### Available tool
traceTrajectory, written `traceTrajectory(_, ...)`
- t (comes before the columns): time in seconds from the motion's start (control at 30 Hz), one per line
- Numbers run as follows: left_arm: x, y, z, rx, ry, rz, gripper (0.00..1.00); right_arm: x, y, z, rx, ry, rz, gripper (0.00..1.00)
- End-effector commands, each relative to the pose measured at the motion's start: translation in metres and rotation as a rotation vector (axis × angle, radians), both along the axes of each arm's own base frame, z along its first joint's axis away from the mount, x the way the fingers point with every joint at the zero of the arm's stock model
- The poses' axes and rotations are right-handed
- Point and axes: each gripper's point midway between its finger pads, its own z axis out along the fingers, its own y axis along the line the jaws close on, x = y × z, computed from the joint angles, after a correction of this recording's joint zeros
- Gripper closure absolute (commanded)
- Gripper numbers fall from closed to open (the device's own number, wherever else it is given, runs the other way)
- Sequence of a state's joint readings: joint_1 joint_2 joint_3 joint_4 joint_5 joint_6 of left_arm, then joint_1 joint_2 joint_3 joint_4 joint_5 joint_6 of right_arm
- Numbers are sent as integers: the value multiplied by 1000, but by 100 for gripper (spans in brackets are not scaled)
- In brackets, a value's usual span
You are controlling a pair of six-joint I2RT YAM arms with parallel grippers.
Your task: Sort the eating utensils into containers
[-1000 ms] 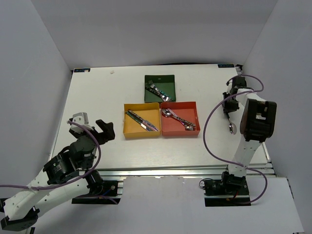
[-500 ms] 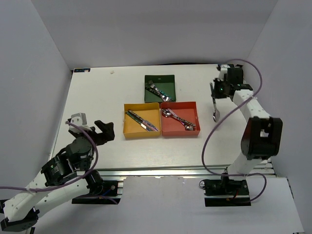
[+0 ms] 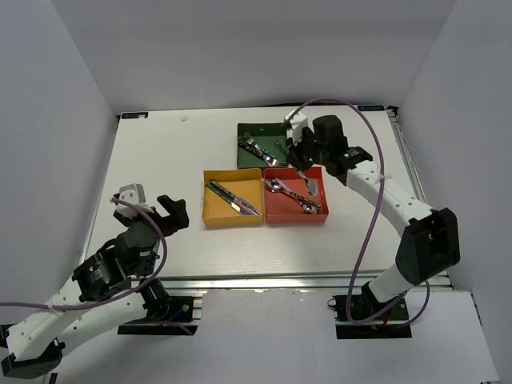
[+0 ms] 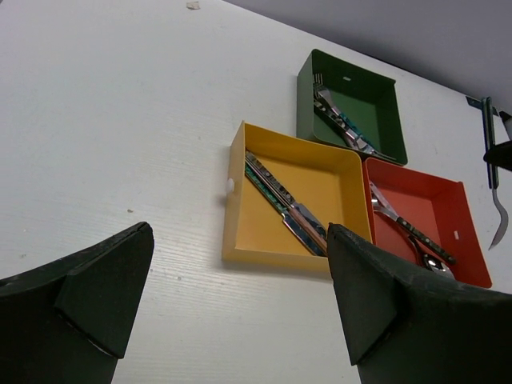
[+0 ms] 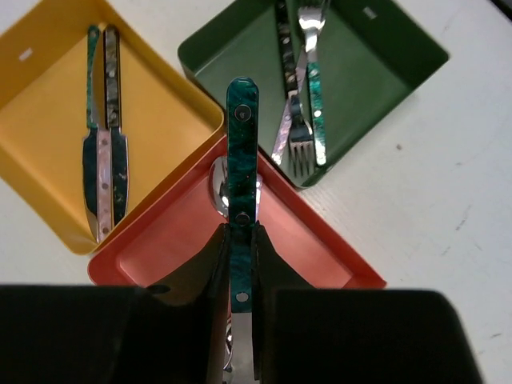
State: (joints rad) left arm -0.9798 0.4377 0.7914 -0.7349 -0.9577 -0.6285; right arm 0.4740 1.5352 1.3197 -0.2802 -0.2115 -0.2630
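My right gripper (image 3: 303, 157) (image 5: 240, 250) is shut on the teal handle of a spoon (image 5: 241, 152), whose bowl (image 3: 312, 186) hangs over the red tray (image 3: 322, 216) near the corner it shares with the dark green tray (image 3: 278, 130). The green tray (image 5: 376, 72) holds forks (image 5: 302, 104). The yellow tray (image 5: 48, 96) holds three knives (image 5: 106, 164). The red tray (image 5: 172, 240) holds spoons (image 3: 290, 194). My left gripper (image 3: 152, 210) (image 4: 240, 264) is open and empty, high over the table to the left of the yellow tray (image 4: 328, 172).
The three trays sit together mid-table, the green one behind the other two. White walls enclose the table on the left, back and right. The right arm's purple cable (image 3: 352, 240) loops over the right side.
My right arm has swung from the table's right edge leftward, carrying the spoon to above the red tray. The left arm has barely moved.
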Motion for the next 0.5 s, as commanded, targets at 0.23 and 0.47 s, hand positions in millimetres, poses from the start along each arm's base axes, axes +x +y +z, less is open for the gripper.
traceTrajectory(0.23, 3, 3, -6, 33, 20, 37, 2, -1, 15, -42, -41, 14, 77, 100)
traceTrajectory(0.47, 4, 4, -6, 39, 23, 51, 2, -10, 0, -51, -112, 29, 53, 83)
